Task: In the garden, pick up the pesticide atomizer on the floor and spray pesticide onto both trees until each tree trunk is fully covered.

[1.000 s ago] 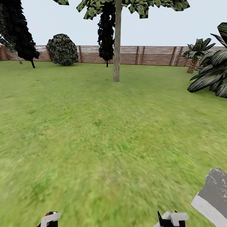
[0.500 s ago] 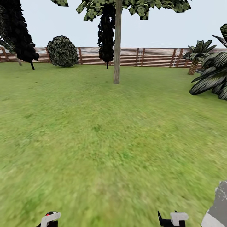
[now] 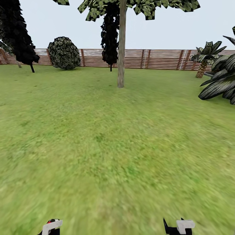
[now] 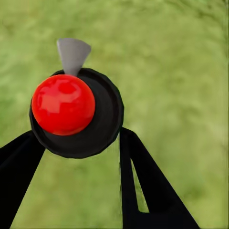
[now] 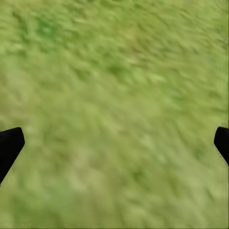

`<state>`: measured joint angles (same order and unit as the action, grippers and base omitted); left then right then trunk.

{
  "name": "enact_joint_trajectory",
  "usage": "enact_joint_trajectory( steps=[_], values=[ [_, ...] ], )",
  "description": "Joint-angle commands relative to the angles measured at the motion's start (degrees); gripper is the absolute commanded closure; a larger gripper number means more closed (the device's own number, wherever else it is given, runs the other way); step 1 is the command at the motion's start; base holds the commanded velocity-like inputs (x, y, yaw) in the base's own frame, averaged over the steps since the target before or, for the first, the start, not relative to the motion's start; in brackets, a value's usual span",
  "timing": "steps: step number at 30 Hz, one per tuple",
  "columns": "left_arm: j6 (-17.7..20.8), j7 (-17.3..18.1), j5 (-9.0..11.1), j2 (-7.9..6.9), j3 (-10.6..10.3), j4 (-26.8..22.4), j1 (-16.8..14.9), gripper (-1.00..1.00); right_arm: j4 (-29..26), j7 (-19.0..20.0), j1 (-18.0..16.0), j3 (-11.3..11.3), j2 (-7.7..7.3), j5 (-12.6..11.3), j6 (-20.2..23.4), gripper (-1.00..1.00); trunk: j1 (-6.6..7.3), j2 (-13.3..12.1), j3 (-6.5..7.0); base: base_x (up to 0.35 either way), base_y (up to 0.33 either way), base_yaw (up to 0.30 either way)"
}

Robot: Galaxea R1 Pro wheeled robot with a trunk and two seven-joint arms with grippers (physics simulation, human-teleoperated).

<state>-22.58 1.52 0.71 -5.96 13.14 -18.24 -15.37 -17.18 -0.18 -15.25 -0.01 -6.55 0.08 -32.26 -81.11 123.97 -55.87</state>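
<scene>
The left claw [image 4: 76, 143] holds the pesticide atomizer [image 4: 64, 105]; the right claw [image 5: 114, 143] is wide. Tree trunk [image 3: 121, 49] at 12 o'clock, open lawn [image 3: 107, 147] between.

No legible text, labels or numbers — views perhaps too blurred

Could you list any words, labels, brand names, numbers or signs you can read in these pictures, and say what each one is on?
There is no readable text.
The pesticide atomizer held in the left gripper shows a plain red top and a dark body with no label.
The fence and the tree trunk carry no signs.
</scene>
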Motion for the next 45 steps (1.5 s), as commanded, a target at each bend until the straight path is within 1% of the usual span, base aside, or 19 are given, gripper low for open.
enact_joint_trajectory(
  steps=[1,45],
  values=[
    [-0.18,0.16,0.08,0.00,0.18,0.05,-0.05,1.00,0.04,-0.01,-0.01,0.01,-0.01,0.01,-0.17,-1.00,-0.03,0.02,-0.05,0.338,0.000,0.000],
    [-0.18,0.14,0.08,0.00,0.17,0.05,-0.04,1.00,0.04,0.01,-0.04,0.01,-0.01,0.01,-0.17,-1.00,-0.03,0.02,-0.05,0.338,0.000,0.000]
  ],
)
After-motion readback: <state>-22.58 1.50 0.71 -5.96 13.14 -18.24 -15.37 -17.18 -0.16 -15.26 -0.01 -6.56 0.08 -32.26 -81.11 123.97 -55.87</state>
